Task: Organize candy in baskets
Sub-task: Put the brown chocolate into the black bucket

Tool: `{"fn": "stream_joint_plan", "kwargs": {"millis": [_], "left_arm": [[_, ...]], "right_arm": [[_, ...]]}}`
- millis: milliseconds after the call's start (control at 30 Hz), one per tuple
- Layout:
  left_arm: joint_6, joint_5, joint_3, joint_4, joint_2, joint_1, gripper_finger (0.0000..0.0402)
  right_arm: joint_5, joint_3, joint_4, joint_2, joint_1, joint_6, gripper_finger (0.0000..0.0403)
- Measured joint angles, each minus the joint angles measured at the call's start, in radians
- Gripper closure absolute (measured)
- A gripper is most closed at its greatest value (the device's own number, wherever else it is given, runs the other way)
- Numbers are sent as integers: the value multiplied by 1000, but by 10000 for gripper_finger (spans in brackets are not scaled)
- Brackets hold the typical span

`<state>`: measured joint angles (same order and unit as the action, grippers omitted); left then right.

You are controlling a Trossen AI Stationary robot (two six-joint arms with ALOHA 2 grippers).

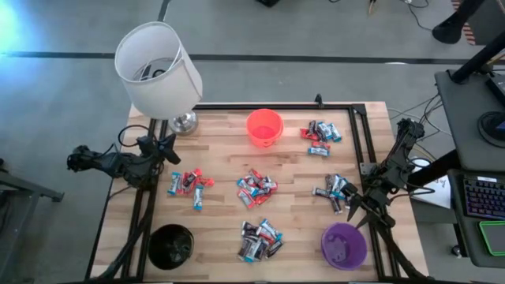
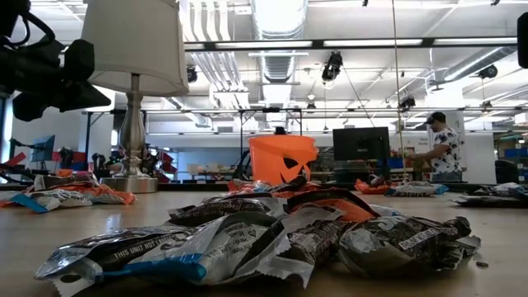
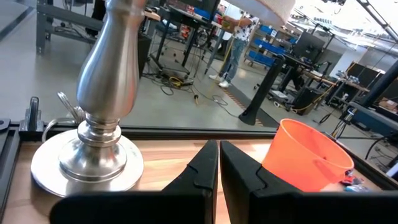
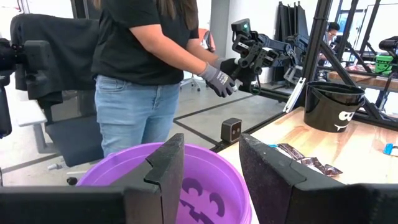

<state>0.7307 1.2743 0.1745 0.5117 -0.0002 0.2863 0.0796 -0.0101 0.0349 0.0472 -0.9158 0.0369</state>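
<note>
Sorting not begun: right gripper (image 1: 357, 210), lower right, open and empty; next, grasp nearby candy pile (image 1: 333, 190); left gripper (image 1: 169, 148) shut, empty

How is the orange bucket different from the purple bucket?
The orange bucket stands at the far middle of the table, with no arm near it; the purple bucket sits at the near right corner, right beside the right end effector. They differ in color. Both are small, round, upright, and show cut-out faces.
</note>
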Motion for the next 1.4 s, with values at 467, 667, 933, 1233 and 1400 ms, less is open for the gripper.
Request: {"fn": "stream_joint_plan", "kwargs": {"millis": [467, 667, 933, 1233, 1400], "left_arm": [[-15, -14, -1, 0, 0, 0, 402], [-19, -55, -1, 1, 0, 0, 402], [-2, -21, -1, 3, 0, -2, 402], [49, 23, -1, 8, 0, -2, 402], [39, 17, -2, 7, 0, -2, 402]], "right_arm": [[0, 0, 0, 0, 0, 0, 257], [0, 0, 0, 0, 0, 0, 257], [0, 0, 0, 0, 0, 0, 257], [0, 0, 0, 0, 0, 0, 257], [0, 0, 0, 0, 0, 0, 257]]}}
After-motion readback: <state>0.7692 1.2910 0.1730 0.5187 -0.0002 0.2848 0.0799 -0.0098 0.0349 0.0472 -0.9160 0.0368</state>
